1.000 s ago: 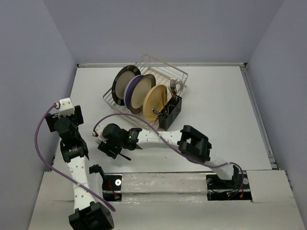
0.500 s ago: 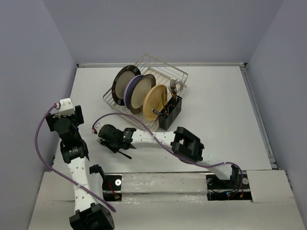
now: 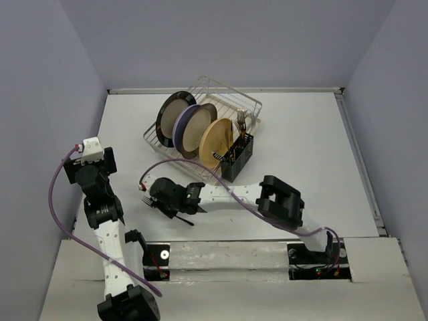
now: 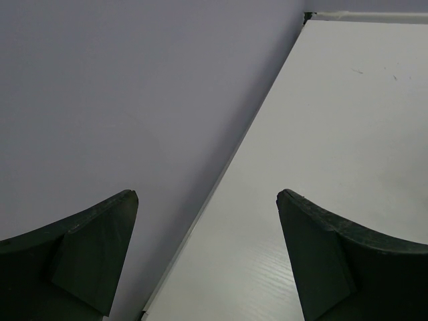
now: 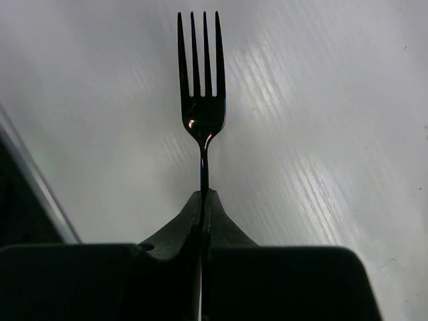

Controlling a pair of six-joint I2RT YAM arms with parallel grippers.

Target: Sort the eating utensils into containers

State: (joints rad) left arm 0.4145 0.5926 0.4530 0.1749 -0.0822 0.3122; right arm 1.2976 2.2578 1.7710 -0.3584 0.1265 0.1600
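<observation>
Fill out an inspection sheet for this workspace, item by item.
Surface: white table, wood-grain finish.
Job's things: dark fork held by its handle, tines pointing away from the wrist camera; black cutlery holder at the rack's near corner, utensils standing in it.
Clutter: wire dish rack with four plates on edge.
Grippers: right tool shut on the fork; left tool open, empty.
Cables: purple cable along the left arm, another along the right.
Surroundings: plain grey walls on three sides.
</observation>
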